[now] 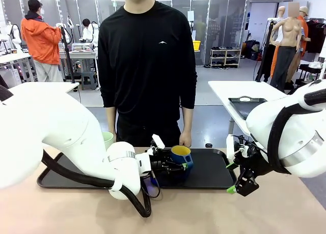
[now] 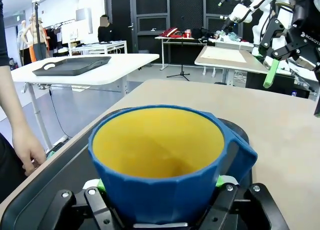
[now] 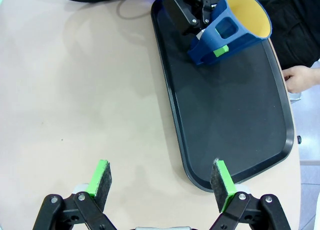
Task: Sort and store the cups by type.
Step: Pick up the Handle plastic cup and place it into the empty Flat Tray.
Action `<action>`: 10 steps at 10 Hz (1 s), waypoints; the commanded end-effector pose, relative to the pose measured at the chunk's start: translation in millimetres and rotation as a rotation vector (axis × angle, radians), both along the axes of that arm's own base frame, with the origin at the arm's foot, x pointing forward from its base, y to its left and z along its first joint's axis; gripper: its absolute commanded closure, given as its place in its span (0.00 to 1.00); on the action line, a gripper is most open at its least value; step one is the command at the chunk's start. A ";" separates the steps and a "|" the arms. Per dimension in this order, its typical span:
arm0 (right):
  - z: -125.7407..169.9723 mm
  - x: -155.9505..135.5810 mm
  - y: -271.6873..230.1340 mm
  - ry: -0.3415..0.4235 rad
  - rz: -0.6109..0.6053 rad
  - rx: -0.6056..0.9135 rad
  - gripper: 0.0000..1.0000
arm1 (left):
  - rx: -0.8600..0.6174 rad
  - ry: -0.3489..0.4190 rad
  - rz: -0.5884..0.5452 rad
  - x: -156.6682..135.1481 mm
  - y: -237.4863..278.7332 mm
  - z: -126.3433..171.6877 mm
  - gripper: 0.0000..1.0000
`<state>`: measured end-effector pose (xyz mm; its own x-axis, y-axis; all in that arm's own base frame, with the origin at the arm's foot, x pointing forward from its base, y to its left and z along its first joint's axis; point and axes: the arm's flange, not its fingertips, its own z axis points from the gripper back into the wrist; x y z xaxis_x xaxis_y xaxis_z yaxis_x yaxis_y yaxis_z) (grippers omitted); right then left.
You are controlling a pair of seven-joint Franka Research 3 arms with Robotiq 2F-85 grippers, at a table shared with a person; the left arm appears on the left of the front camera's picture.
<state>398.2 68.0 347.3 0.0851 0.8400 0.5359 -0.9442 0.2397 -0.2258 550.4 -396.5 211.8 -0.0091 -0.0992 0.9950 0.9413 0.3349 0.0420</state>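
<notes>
Blue mug on the tray, left fingers around it

The left gripper (image 1: 175,165) reaches level over the black tray (image 1: 214,175), fingers flanking the dark blue mug (image 1: 181,156); contact unclear. The right gripper (image 3: 160,182) hangs beside the tray, fingers apart.

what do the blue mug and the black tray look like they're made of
Blue mug: looks like matte plastic, possibly glazed ceramic; faceted dark blue outside, even yellow inside, dull with no sharp highlights. Black tray: likely moulded plastic with a satin finish; one-piece raised rim, rounded corners, soft broad reflections instead of metallic glints. Neither can be confirmed by sight alone.
</notes>
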 end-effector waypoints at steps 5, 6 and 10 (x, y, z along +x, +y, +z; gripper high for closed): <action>-0.4 0.6 -0.9 -0.004 0.009 -0.001 0.00 | 0.013 -0.014 0.037 -9.9 11.8 -17.5 0.00; -0.4 0.6 -0.9 -0.004 0.009 -0.001 0.00 | 0.019 -0.020 0.060 -13.4 15.3 -15.9 0.00; -0.4 0.6 -0.9 -0.004 0.009 -0.001 0.00 | 0.002 -0.030 0.105 -22.3 36.9 -13.1 0.00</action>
